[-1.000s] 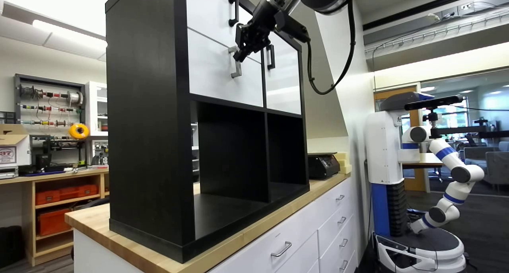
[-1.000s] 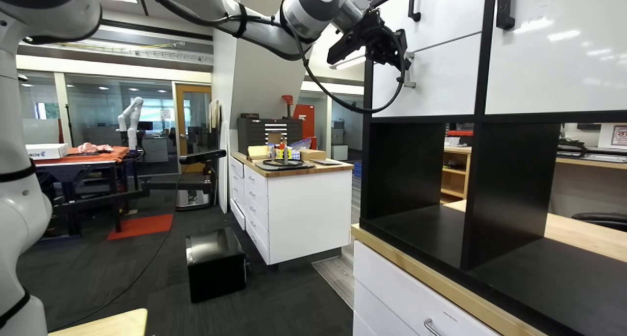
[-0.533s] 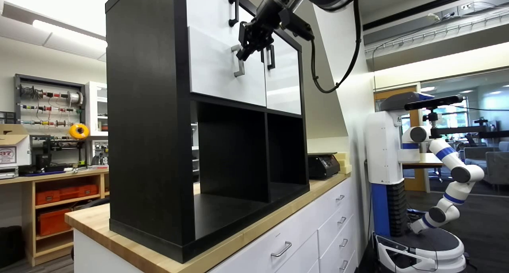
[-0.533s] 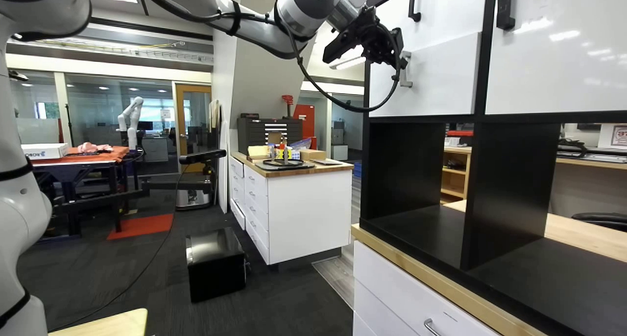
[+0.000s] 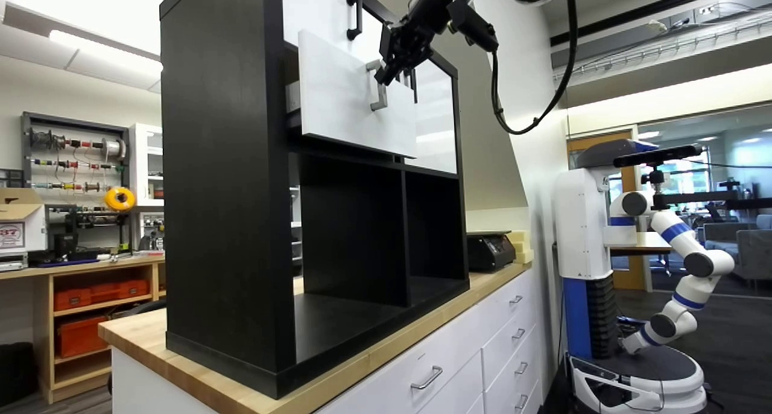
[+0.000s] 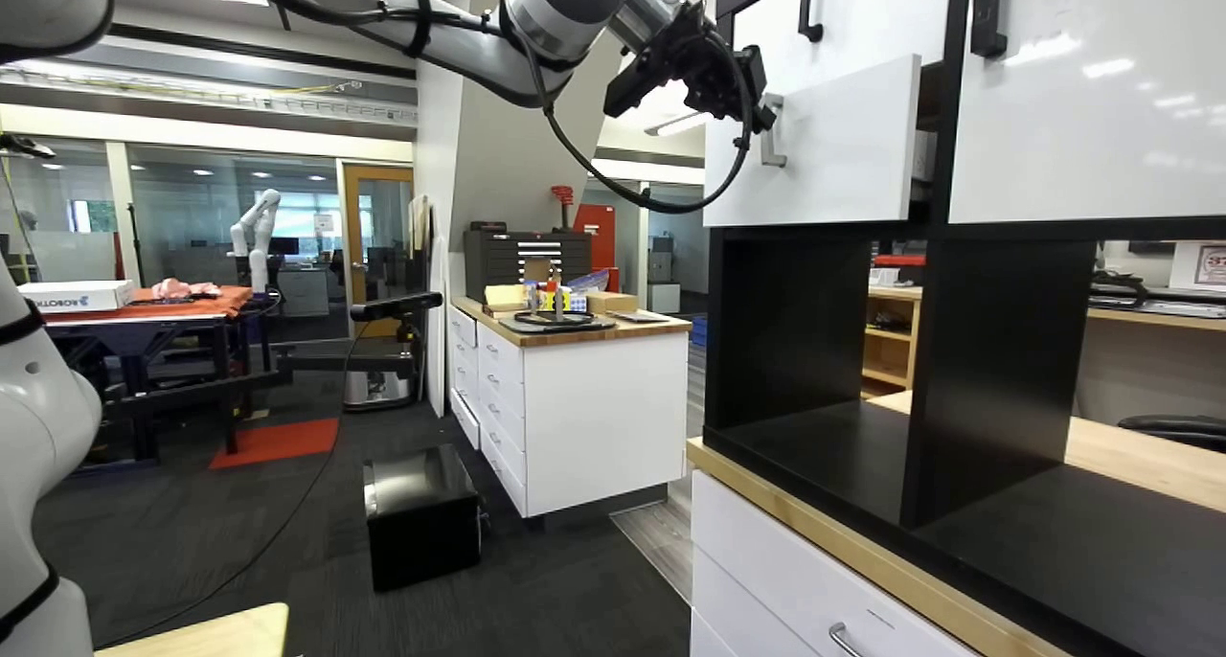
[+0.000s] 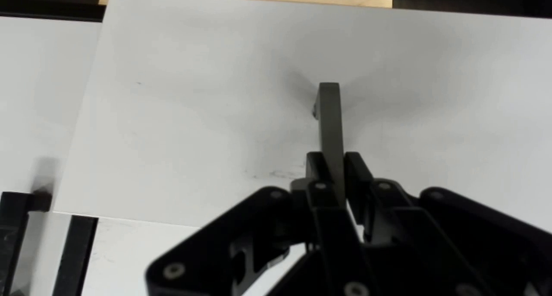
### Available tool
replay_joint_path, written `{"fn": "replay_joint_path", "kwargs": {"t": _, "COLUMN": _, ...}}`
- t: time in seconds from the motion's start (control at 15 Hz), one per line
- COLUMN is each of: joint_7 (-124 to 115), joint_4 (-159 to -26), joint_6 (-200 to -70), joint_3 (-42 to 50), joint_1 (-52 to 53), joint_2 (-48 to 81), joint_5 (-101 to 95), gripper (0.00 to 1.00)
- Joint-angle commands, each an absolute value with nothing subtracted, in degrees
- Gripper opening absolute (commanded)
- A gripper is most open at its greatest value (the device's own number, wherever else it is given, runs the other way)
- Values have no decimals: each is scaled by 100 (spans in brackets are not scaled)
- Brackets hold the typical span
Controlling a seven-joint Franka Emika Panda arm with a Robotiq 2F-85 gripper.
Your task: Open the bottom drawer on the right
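Note:
The white drawer front (image 5: pixel 344 100) with a grey bar handle (image 5: pixel 379 100) stands partly out of the black cabinet (image 5: pixel 217 160). Its grey side panel shows in the gap behind the front. The drawer front (image 6: pixel 843 145) and handle (image 6: pixel 774 145) also show in an exterior view. My gripper (image 5: pixel 384 75), seen there too (image 6: pixel 763 116), is at the upper part of the handle. In the wrist view the fingers (image 7: pixel 335 168) lie on both sides of the handle (image 7: pixel 330 119) and close on it. The drawer's inside is hidden.
A white drawer with a black handle (image 5: pixel 356 17) sits directly above. A white door with a black handle (image 6: pixel 988 11) is beside it. Open black compartments (image 6: pixel 814 331) lie below, over a wooden countertop (image 5: pixel 362 366). A cable (image 6: pixel 661 202) loops from the arm.
The drawer was flush one second ago, slightly out half a second ago, and is now further out. My gripper has moved away from the cabinet together with the handle.

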State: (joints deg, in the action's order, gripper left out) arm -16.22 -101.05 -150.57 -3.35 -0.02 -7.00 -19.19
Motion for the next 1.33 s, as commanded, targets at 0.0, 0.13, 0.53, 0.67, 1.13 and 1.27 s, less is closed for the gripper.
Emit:
{"fn": "replay_joint_path", "kwargs": {"t": 0.0, "joint_7": -1635, "joint_4": -10919, "joint_6": -15037, "joint_3": -324, "joint_1": -82, "joint_2": -1347, "joint_5": -1828, "gripper": 7}}
{"fn": "replay_joint_path", "kwargs": {"t": 0.13, "joint_7": -1634, "joint_4": -11208, "joint_6": -14979, "joint_3": -346, "joint_1": -112, "joint_2": -1585, "joint_5": -1781, "gripper": 7}}
{"fn": "replay_joint_path", "kwargs": {"t": 0.53, "joint_7": -1653, "joint_4": -11991, "joint_6": -14834, "joint_3": -406, "joint_1": -222, "joint_2": -2299, "joint_5": -1620, "gripper": 7}}
{"fn": "replay_joint_path", "kwargs": {"t": 0.67, "joint_7": -1637, "joint_4": -12212, "joint_6": -14756, "joint_3": -412, "joint_1": -249, "joint_2": -2512, "joint_5": -1510, "gripper": 7}}
{"fn": "replay_joint_path", "kwargs": {"t": 1.13, "joint_7": -1676, "joint_4": -12810, "joint_6": -14557, "joint_3": -502, "joint_1": -436, "joint_2": -3146, "joint_5": -1280, "gripper": 7}}
{"fn": "replay_joint_path", "kwargs": {"t": 1.27, "joint_7": -1661, "joint_4": -12983, "joint_6": -14547, "joint_3": -501, "joint_1": -469, "joint_2": -3337, "joint_5": -1217, "gripper": 7}}
